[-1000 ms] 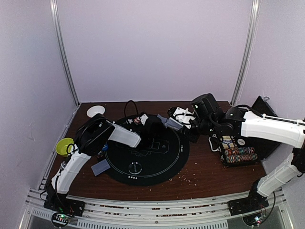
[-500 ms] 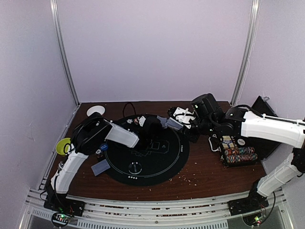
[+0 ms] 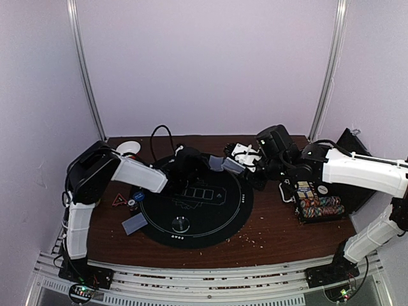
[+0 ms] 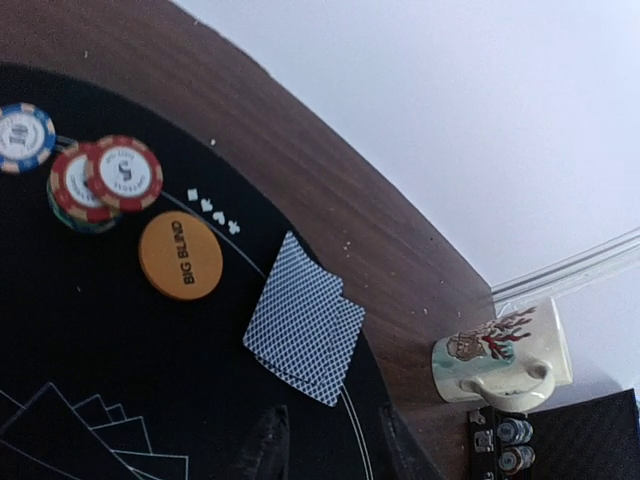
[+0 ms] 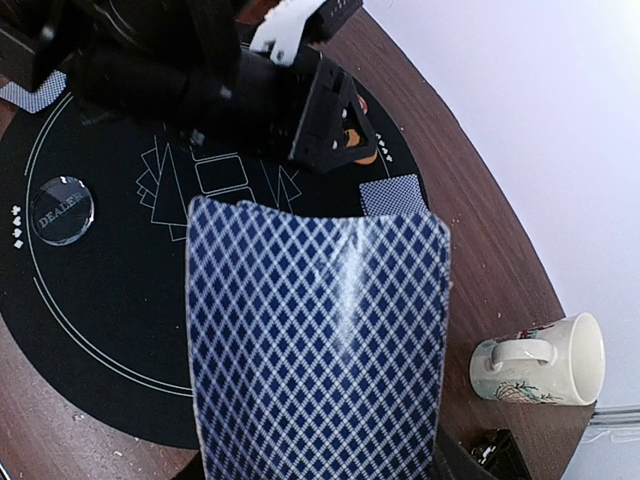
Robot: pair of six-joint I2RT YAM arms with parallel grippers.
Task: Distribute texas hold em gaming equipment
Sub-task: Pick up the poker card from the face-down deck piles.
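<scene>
Two face-down playing cards (image 4: pixel 305 330) with blue-patterned backs lie overlapped at the far edge of the round black mat (image 3: pixel 223 220). My left gripper (image 4: pixel 335 450) stands open just short of them, with nothing between its fingers. Beside the cards sit an orange BIG BLIND disc (image 4: pixel 181 255) and striped poker chips (image 4: pixel 110 178). My right gripper (image 3: pixel 239 163) hovers over the mat's far right edge, shut on a deck of cards (image 5: pixel 320 340) that fills its view and hides its fingers. The clear DEALER disc (image 5: pixel 62 208) rests on the near part of the mat.
A rack of poker chips (image 3: pixel 319 205) stands right of the mat. A painted mug (image 4: pixel 500 360) sits on the wood beyond the mat. More cards (image 3: pixel 135 223), a red triangle (image 3: pixel 118 201) and a blue disc (image 3: pixel 137 196) lie at the mat's left. A white bowl (image 3: pixel 127 148) is back left.
My left arm has swung back and to the left, and its jaws have come apart, leaving the two cards on the mat. The right arm has kept still with the deck.
</scene>
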